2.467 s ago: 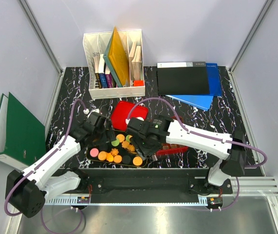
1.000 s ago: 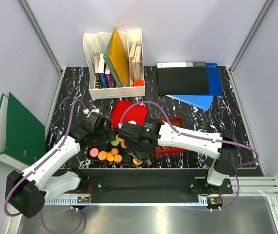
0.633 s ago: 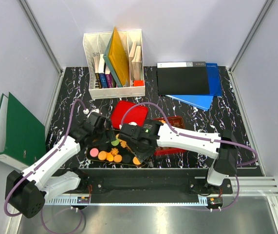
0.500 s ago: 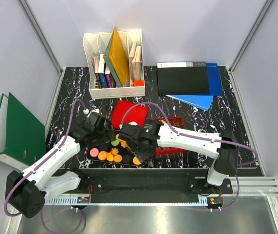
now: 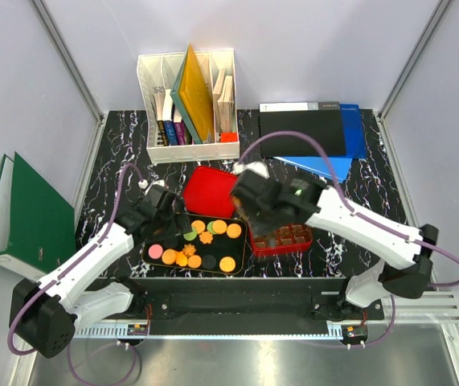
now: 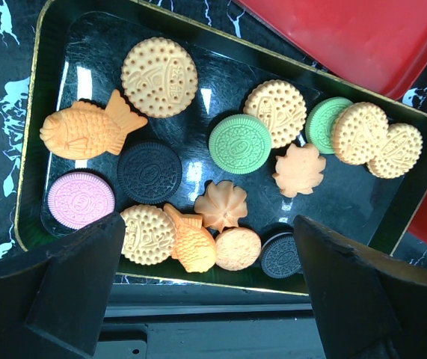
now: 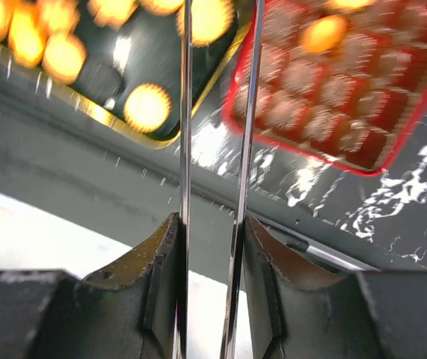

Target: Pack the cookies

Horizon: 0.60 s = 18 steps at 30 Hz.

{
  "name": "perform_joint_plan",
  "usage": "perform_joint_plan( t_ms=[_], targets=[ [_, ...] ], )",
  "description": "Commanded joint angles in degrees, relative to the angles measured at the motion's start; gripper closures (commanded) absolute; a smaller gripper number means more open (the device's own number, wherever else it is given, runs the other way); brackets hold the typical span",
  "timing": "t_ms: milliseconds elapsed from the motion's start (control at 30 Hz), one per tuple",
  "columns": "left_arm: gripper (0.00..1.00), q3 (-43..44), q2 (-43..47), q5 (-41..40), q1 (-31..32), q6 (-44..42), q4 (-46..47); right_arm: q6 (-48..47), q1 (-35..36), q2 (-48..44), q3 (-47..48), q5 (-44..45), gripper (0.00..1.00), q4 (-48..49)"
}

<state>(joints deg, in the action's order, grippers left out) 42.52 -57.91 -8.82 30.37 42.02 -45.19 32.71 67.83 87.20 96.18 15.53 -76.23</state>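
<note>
Black tray (image 6: 220, 82) holds the cookies (image 6: 240, 143); two orange cookies sit in the red tin (image 7: 348, 112). Left gripper (image 6: 209, 250) gapes above the tray; right gripper (image 7: 219, 30), blades slightly apart and empty, hangs over the tin. Marbled table (image 5: 374, 185), grey walls (image 5: 293, 48).

The top camera sits high behind the near edge and looks down and forward over the whole tabletop (image 5: 358, 201), right to its far edge. The left wrist camera hangs close above the black tray (image 6: 198, 97) by the near edge, facing straight down. The right wrist camera, blurred, looks steeply down across the near edge. All three views share the tray and its cookies (image 5: 185, 259); the top and right wrist views also share the red tin (image 7: 325, 97)
</note>
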Motion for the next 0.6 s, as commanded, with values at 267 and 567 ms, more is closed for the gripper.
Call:
perform_joint_plan(
  t_ms=[267, 567],
  targets=[
    [0.02, 1.77, -0.89, 1.7, 0.22, -1.15, 1.86, -2.74, -18.96, -6.43, -6.79, 5.31, 0.64, -9.38],
    [0.02, 1.16, -1.33, 1.44, 0.13, -1.33, 2.03, -2.13, -20.11, -7.22, -14.09, 1.79, 0.65, -4.81]
  ],
)
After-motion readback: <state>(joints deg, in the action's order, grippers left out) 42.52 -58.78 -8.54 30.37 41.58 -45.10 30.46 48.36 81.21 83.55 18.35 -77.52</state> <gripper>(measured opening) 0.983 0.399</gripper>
